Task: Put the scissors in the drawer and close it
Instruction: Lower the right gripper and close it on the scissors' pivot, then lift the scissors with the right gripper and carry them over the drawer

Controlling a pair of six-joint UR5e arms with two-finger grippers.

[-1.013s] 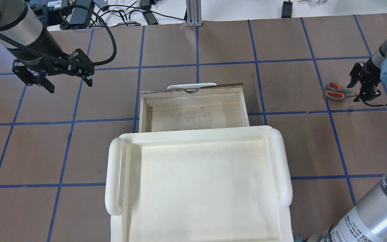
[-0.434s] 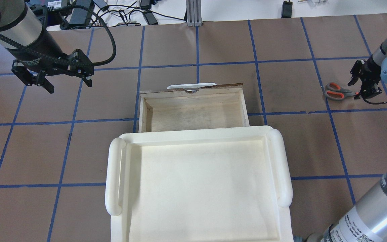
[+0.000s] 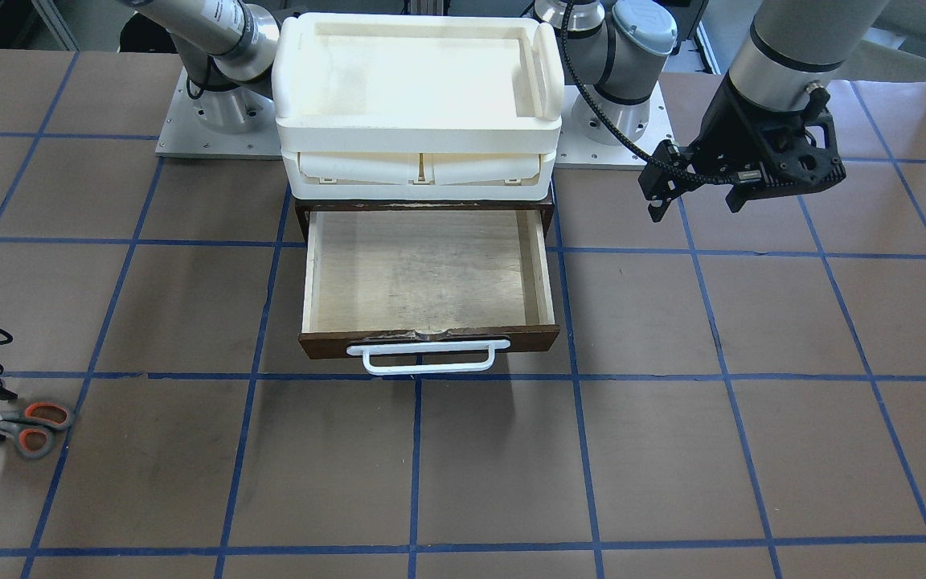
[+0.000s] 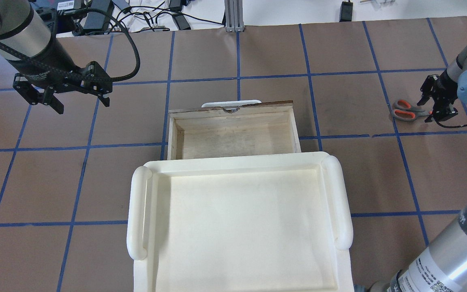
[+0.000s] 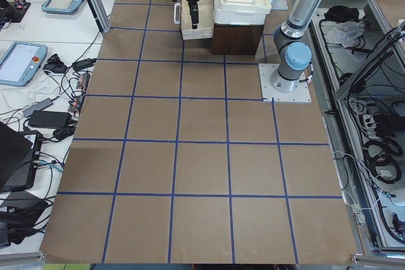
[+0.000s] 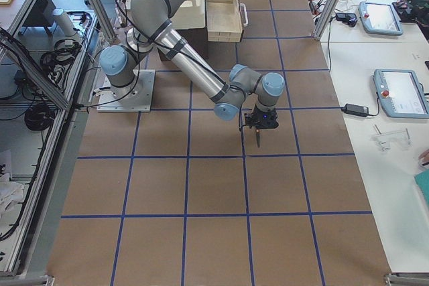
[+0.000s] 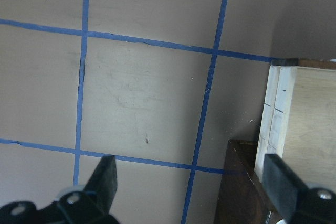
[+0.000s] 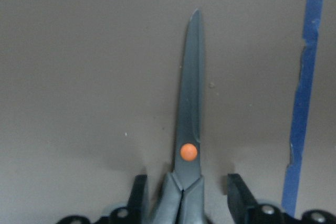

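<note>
Right gripper [image 4: 425, 110] is part open and straddles the scissors [image 4: 405, 110] close to the orange pivot. In the right wrist view its fingers [image 8: 239, 198] flank the scissors [image 8: 189, 129] with a narrow gap on each side, so nothing is gripped. The scissors lie flat on the table [image 4: 351, 48], blades closed, with the handles sticking out past the gripper toward the drawer [image 4: 233, 138]. The drawer is pulled open and well apart from this gripper, with bare plywood inside. Left gripper [image 4: 82, 104] is spread wide, holds nothing and hangs above the table. The drawer's corner [image 7: 278, 108] is just beside its right finger in the left wrist view.
</note>
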